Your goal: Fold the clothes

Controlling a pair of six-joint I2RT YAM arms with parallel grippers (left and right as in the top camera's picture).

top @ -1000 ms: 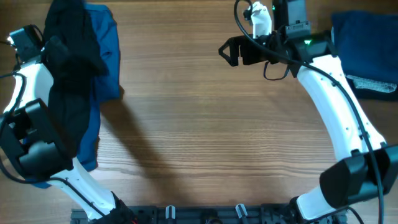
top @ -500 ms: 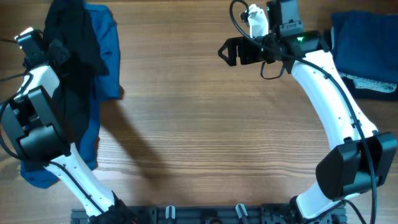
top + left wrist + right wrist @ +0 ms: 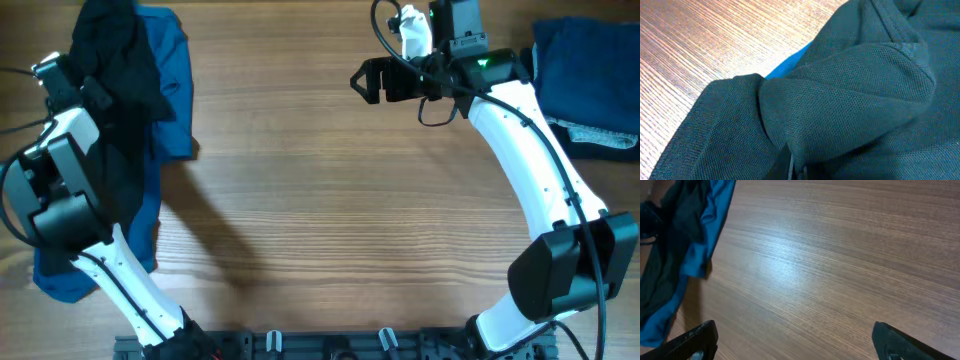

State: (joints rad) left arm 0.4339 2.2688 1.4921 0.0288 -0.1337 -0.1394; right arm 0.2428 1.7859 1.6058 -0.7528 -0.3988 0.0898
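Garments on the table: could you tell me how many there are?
3: a dark garment draped over a blue garment at the left edge, a folded navy garment at the right edge. A grey layer beneath it may be a fourth.

Wooden table (image 3: 330,210) bears blue garment (image 3: 177,85), folded clothes (image 3: 585,85).

1. Looks like a robotics lab bench to me, not somebody's home.
2. Two white robot arms, the left arm (image 3: 60,190) and the right arm (image 3: 530,130), rise from a black rail (image 3: 330,345) at the edge of a wood-grain table (image 3: 320,200).
3. Loose cables (image 3: 385,30) loop off the right one.
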